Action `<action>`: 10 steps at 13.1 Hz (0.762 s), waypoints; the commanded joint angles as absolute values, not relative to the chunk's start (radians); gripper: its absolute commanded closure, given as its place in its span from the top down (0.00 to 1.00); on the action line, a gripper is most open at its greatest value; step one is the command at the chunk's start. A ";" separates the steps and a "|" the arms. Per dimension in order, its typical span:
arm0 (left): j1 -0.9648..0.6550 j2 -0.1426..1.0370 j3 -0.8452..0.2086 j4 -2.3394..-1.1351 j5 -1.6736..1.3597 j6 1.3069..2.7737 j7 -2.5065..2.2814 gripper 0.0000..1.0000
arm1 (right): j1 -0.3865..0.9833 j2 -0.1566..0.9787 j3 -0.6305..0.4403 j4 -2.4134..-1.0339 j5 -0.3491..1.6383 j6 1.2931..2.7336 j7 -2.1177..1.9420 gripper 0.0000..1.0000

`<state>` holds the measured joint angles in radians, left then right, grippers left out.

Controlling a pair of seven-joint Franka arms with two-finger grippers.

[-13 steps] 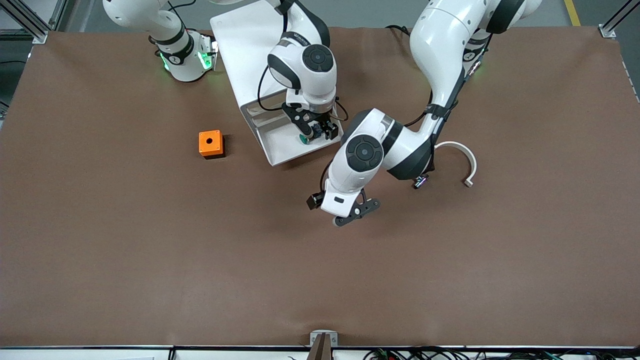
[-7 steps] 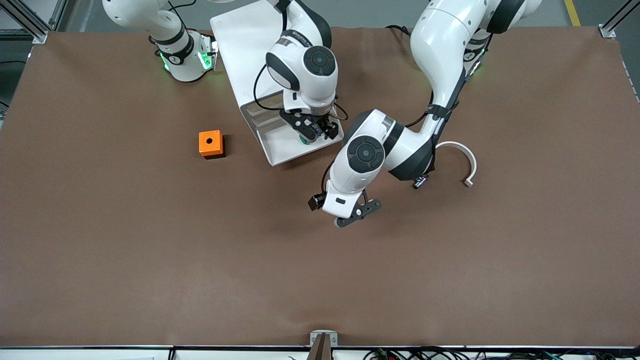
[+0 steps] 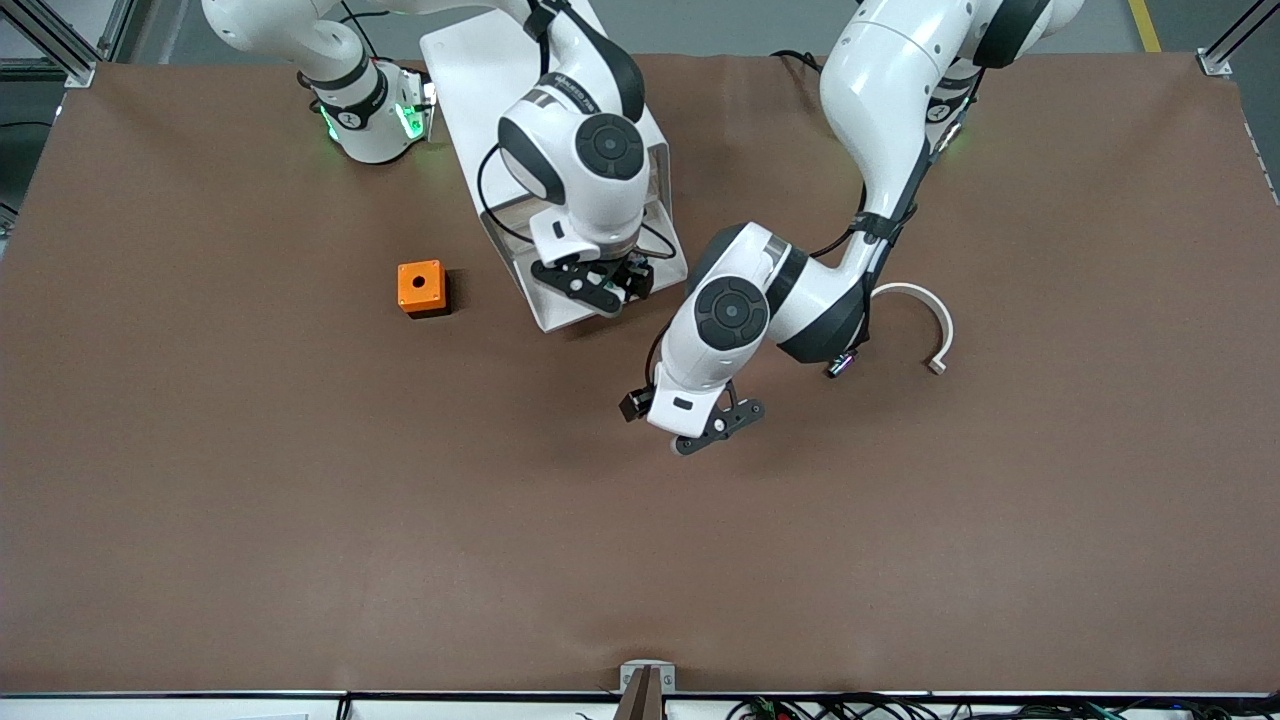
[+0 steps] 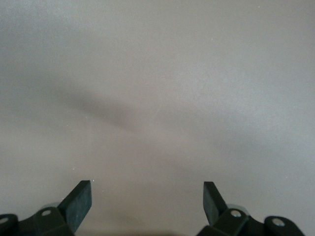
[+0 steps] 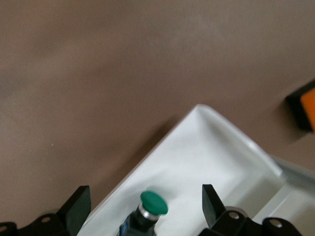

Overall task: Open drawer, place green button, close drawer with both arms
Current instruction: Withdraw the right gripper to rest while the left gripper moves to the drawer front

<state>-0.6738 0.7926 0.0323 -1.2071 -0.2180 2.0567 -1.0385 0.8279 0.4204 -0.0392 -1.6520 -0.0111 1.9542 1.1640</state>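
The button (image 5: 151,209), green cap on a dark body, lies on the floor of the open white drawer (image 5: 216,147), near its front wall. My right gripper (image 5: 145,196) is open well above it, one finger on each side and clear of it. In the front view the right gripper (image 3: 597,285) hangs over the drawer's front part (image 3: 548,316) and hides the button. My left gripper (image 3: 716,430) is open and empty over bare table, nearer to the front camera than the drawer; its wrist view shows only table between the fingers (image 4: 79,199).
The white cabinet (image 3: 480,70) of the drawer stands by the right arm's base. An orange box with a hole (image 3: 421,287) sits beside the drawer toward the right arm's end, also in the right wrist view (image 5: 306,105). A white curved piece (image 3: 930,315) lies toward the left arm's end.
My right gripper held the button in the drawer; it has let go and moved toward the drawer's front edge. The left arm has hardly moved.
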 commanded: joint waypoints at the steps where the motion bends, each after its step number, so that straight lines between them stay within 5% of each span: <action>1: -0.686 0.788 0.038 -1.213 -0.199 2.069 -1.039 1.00 | 0.724 0.371 -0.026 -1.629 -0.023 1.890 0.967 1.00; 10: -0.712 0.799 0.035 -1.224 -0.199 2.069 -1.039 1.00 | 0.361 0.172 -0.026 -1.629 -0.023 1.654 0.309 1.00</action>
